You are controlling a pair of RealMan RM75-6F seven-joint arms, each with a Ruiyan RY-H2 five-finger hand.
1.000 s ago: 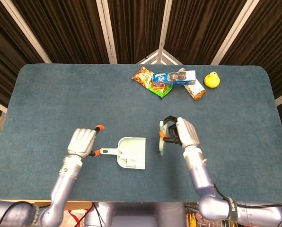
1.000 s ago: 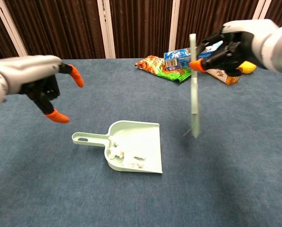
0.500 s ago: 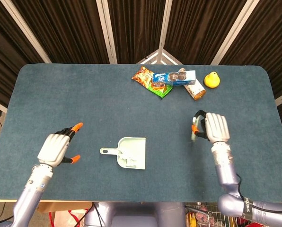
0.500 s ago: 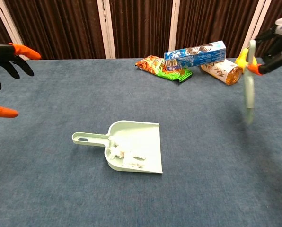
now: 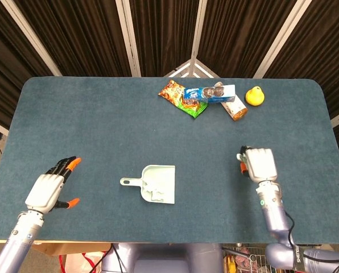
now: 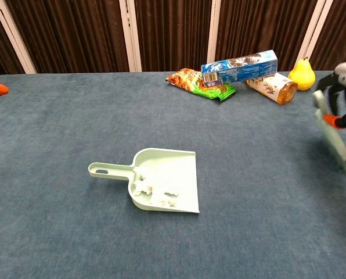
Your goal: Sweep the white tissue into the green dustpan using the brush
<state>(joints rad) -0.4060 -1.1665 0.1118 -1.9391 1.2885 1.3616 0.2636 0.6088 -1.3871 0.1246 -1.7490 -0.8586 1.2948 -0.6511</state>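
1. The pale green plastic dustpan [image 5: 158, 183] is seen lying flat on the blue carpeted bench [image 5: 101, 119], just below the centre of the head view, with its handle pointing toward the left of the frame.
2. The torn white tissue pieces [image 6: 154, 195] are seen inside the pan, gathered toward its back wall in the chest view. No tissue is noted on the bare bench surface, so the sweeping is judged done.
3. The right robot hand [image 5: 259, 163] is seen at the right of the frame, clenched around the pale green brush [image 6: 334, 139]. In the chest view the brush is blurred at the right edge and hangs tilted, clear of the bench.
4. The left robot hand [image 5: 46, 190] is seen at the lower left, released, fingers spread, holding nothing. It is well apart from the dustpan handle.
5. The step in hand is judged to be setting the brush aside. It would be done well by lowering it flat onto open bench right of the pan, then loosening the fingers only once it rests.
6. Open room is noted on both sides of the pan and across the whole left half of the bench.
7. The snack packets [image 5: 184, 96], the blue box [image 5: 210, 92] and the yellow pear [image 5: 254, 95] are clustered near the far edge, well apart from both robot hands.
8. The right robot hand is nearer the front edge than the far one, so care is advised that the brush is not laid overhanging.
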